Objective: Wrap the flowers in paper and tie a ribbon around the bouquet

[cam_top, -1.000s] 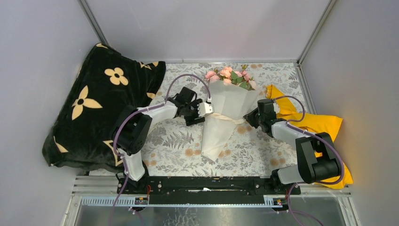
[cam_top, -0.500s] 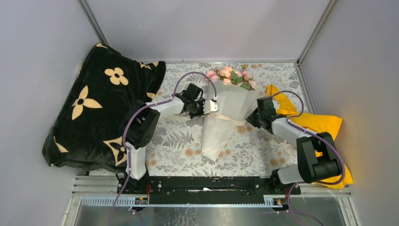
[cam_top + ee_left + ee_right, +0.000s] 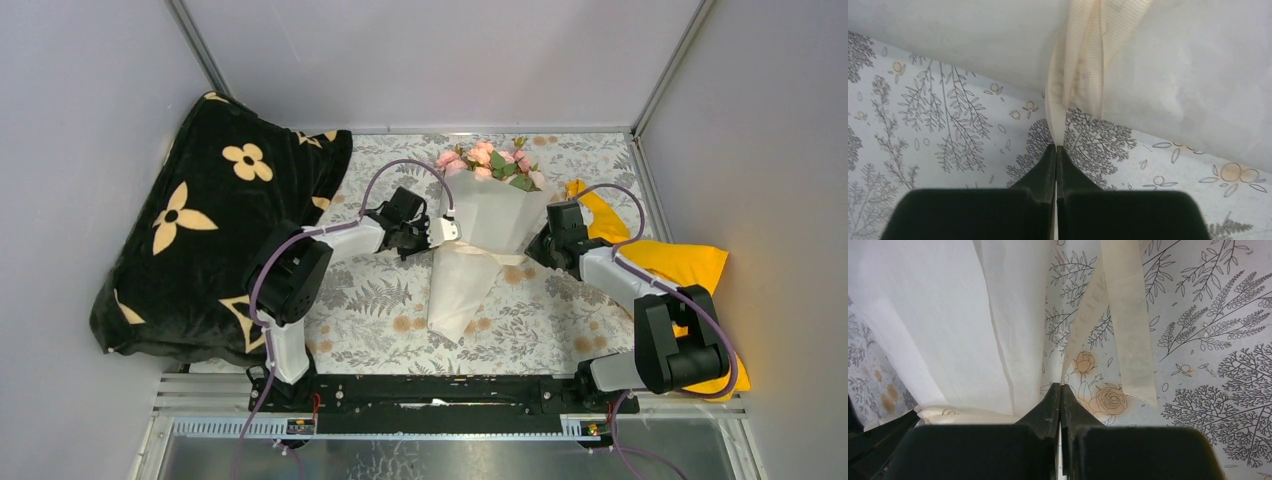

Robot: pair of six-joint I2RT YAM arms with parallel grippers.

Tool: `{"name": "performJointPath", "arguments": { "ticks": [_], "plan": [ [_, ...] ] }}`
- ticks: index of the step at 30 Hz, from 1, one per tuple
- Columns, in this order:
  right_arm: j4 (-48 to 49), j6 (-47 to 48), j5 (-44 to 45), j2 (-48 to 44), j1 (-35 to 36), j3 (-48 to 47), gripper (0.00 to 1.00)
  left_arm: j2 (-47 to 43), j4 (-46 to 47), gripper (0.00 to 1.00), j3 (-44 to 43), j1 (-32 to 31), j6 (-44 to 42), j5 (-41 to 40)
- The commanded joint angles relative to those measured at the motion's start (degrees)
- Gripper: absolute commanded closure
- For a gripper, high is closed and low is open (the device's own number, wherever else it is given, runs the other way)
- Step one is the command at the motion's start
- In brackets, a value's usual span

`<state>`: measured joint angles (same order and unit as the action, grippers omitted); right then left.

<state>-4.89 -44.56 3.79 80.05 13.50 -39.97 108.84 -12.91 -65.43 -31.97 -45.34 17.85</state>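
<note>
From the near edge I see both arms rise and fold inward over the grey floral tablecloth; each forearm runs low toward the bouquet, which lies mid-table with its narrow end nearest me. The left gripper sits at its left flank, jaws pressed together on an end of the ribbon; the right gripper, at the right flank, is pinched shut on another strand of it. Farther out, the white paper flares; the flowers show at the far end.
</note>
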Motion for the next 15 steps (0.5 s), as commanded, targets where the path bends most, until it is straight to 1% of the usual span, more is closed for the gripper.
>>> {"name": "performJointPath", "arguments": {
  "ticks": [1, 5, 9, 13, 15],
  "plan": [
    [1.79, 2.26, -1.83, -3.98, 0.39, -1.62, 1.0, -2.23, -2.22, 1.0, 3.56, -0.72, 6.03, -1.12],
    [11.48, 7.02, -5.02, -9.03, 0.39, 1.81, 1.0, -4.57, -4.22, 1.0, 5.01, -1.78, 9.35, -0.81],
    [21.68, 12.14, -6.19, -12.89, 0.39, 5.42, 1.0, -5.28, -6.12, 1.0, 4.84, -2.3, 12.6, -0.37],
    [23.71, 15.44, -9.38, -12.0, 0.4, 3.73, 1.0, -5.81, -8.02, 1.0, 3.17, -2.33, 15.92, 0.45],
    [27.55, 16.69, -11.08, -11.37, 0.39, 4.68, 1.0, -5.78, -8.64, 1.0, 2.4, -2.73, 17.09, 1.08]
  ]
}}
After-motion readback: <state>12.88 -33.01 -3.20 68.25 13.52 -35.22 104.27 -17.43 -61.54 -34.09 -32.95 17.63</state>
